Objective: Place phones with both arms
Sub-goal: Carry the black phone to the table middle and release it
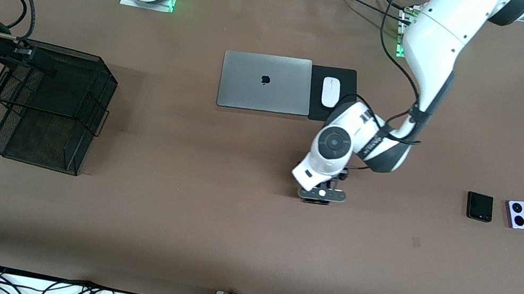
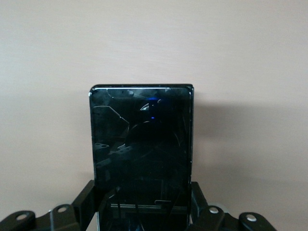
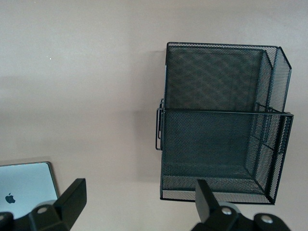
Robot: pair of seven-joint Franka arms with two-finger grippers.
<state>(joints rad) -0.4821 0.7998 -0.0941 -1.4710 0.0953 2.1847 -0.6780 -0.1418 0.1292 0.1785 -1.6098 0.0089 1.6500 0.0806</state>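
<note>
The left gripper [image 2: 143, 211] hangs over the middle of the brown surface [image 1: 205, 223], its fingers [image 2: 85, 201] clamped on the long black phone [image 2: 142, 149], whose long axis runs straight out from them. The small black phone [image 1: 479, 206] and lavender phone [image 1: 521, 215] lie flat side by side toward the left arm's end. The closed laptop [image 1: 265, 82] and white mouse [image 1: 330, 92] sit together mid-surface. The right gripper [image 3: 139, 207] waits over the black mesh basket [image 3: 226, 125], fingers spread and empty.
</note>
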